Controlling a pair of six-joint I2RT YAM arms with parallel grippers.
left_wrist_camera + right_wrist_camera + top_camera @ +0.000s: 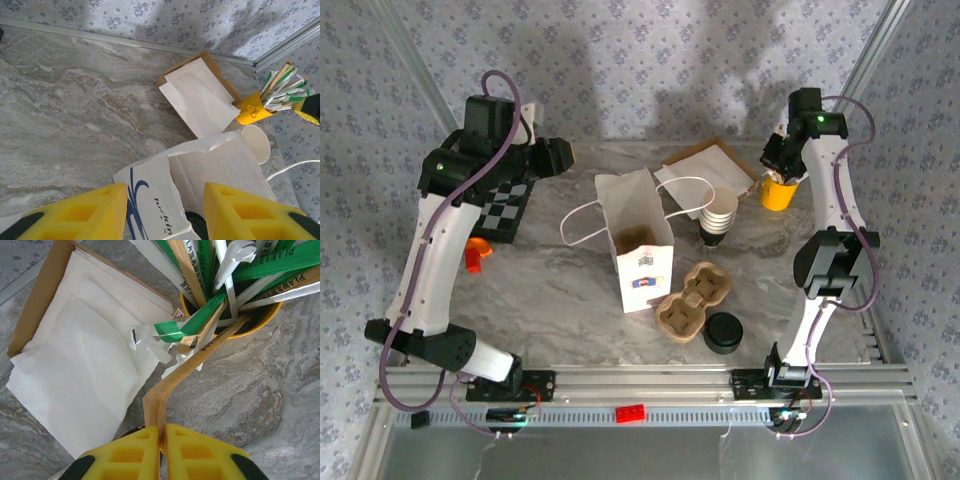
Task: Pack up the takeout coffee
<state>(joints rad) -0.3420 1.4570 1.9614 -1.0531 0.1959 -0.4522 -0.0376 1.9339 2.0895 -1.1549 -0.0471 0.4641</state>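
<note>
The right gripper (161, 432) is pinched fully together on the very end of a tan paper-wrapped straw (200, 352). The rest of that straw sits in the yellow holder (778, 192), which stands well to the right of the paper bag (635, 240) and a little behind it.

The main risk is the pull-out. The tan wrapper is kinked and runs under a green wrapper (195, 322) and some loose white paper, so drawing it out could drag neighbours onto the counter (570, 300) or tip the holder. The grip is on thin paper only, which could slip or tear.

The left gripper (165, 210) hangs half open high to the left of the bag and holds nothing. If it drops carelessly it could crush or topple the bag.

The stacked paper cups (718, 215) stand just right of the bag, and the pulp cup carrier (692, 300) lies in front of it to the right.

The bag reads "luckin" in blue, and the green wrappers read "PLA". The dark print on the tan wrapper is too small to read.
</note>
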